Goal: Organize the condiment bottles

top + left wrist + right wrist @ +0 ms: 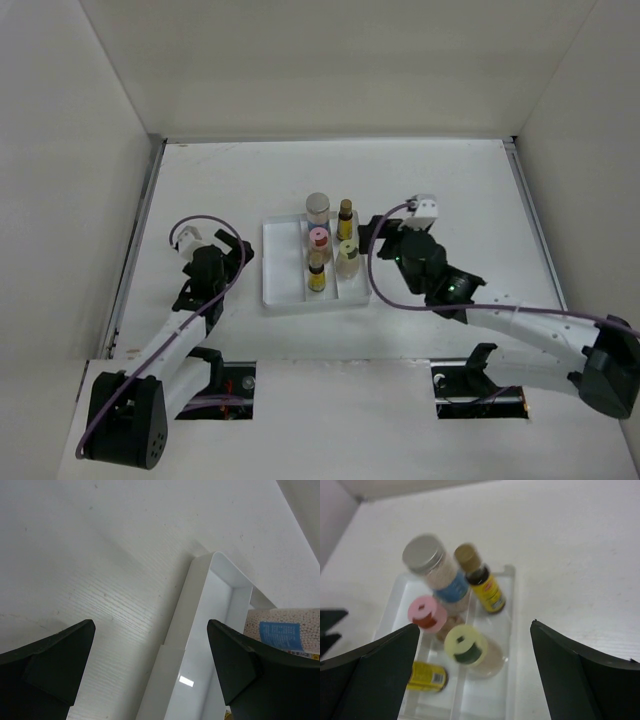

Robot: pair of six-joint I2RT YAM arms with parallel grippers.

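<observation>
Since all five condiment bottles (319,240) sit inside the white plastic three-compartment tray (283,298) mid-table, all upright as far as I can tell, handling notes first.

Wide clear grey-lidded jar (422,555), blue label, pale grains inside, is at the tray's far edge. Slim yellow-labelled brown-capped bottle (481,577) is just beside it, toward the far right corner. Brownish pink-capped bottle (427,613) is right next to the jar on my side; touching or just apart, can't tell. Pale cream-capped bottle (465,645) is along the right edge. Small yellow dark-capped bottle (317,273) is closest to the near edge.

My guess: all are light and rigid, with smooth round walls, so slippery. They're tall for their footprint, so they tip easily. They're packed close, so a finger going in can knock a neighbour. Best hold looks like the body just under the cap, pads on opposite sides, coming from above. The jar would need almost my full spread. Flip caps look like a poor hold and may pop.

Right gripper (473,626): jaws spread wide, nothing between them, touching nothing, hovering just off the tray's right edge and facing the bottles.

Left gripper (150,626): jaws likewise spread and empty, low over the white table (75,555) just off the tray's left edge, no contact that I can see.
</observation>
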